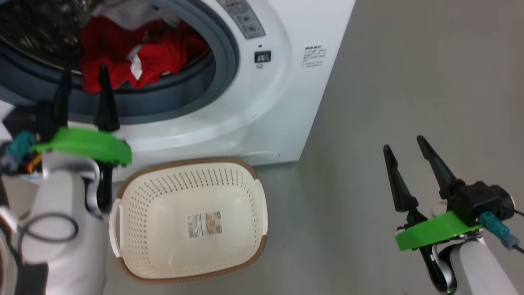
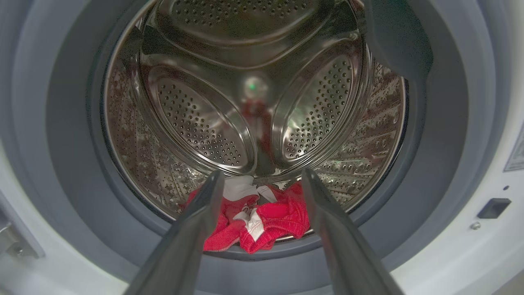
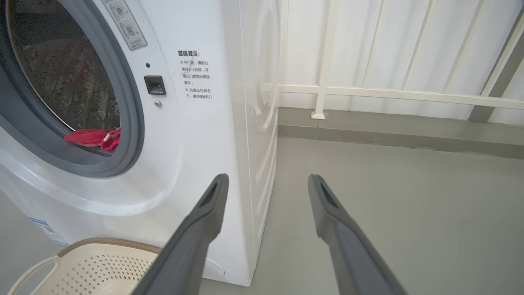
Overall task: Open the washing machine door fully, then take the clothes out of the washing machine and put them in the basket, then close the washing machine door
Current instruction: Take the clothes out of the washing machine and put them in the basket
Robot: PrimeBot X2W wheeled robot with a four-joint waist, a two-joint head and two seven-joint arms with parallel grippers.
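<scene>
Here the left gripper (image 1: 84, 71) stood with its two dark fingers spread wide, and nothing was between them. It was in front of the mouth of the washing machine (image 1: 286, 102), and its fingers pointed into the steel drum (image 2: 196, 123). The red clothes (image 2: 262, 225), with some white parts, lay ahead of the fingertips, low in the drum and against the grey rubber ring (image 1: 184, 98). The cream perforated basket (image 1: 196, 160) stood on the grey floor (image 1: 409, 82) below this gripper and behind its fingertips, close to the machine's front, with a paper label (image 1: 204, 224) on its bottom. The right gripper (image 1: 404, 143) was spread open too and held nothing. It hung over the floor, with the machine's corner ahead of it to the left, well apart from the clothes.
</scene>
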